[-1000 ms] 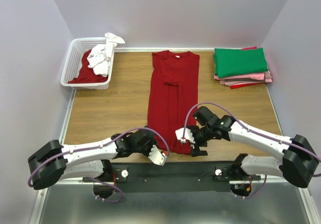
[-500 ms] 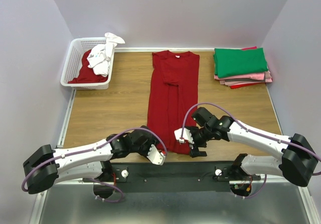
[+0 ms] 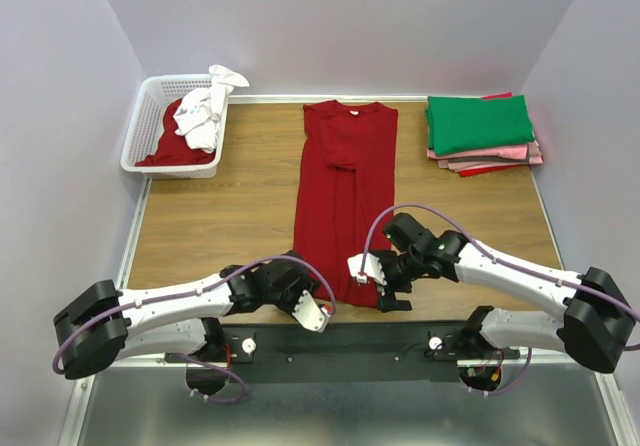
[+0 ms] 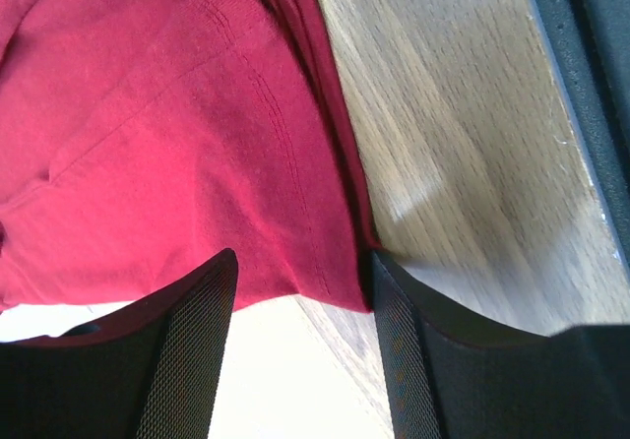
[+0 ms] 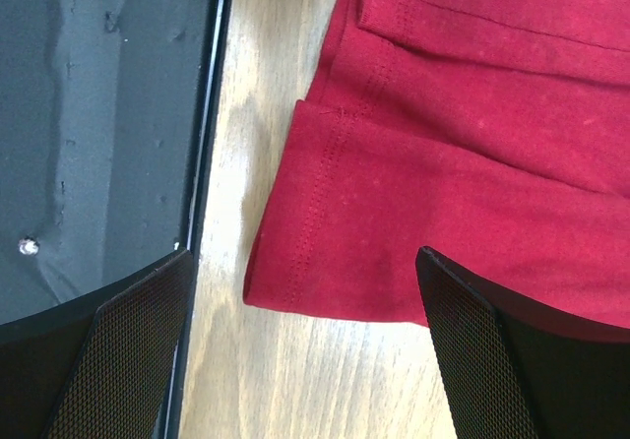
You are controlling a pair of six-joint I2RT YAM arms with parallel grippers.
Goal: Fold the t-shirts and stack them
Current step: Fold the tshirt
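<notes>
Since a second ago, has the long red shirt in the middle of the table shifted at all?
No. The dark red shirt lies as before, collar at the table's far edge.

A white lattice basket (image 3: 170,169) sits at the wooden table's (image 3: 230,216) far-left corner.

A brown wood-grain table top (image 3: 220,216) carries three things, well apart from each other. A dark red cloth t-shirt (image 3: 340,196), folded into a long narrow band, lies flat down the middle. Its collar is at the far edge and its stitched hem is near the black strip (image 3: 360,341) that borders the near edge, with bare wood between. A white plastic lattice basket (image 3: 140,116) stands in the far left corner. A stack of folded cloth t-shirts (image 3: 478,123), green on top over pink and red layers, sits in the far right corner.
</notes>
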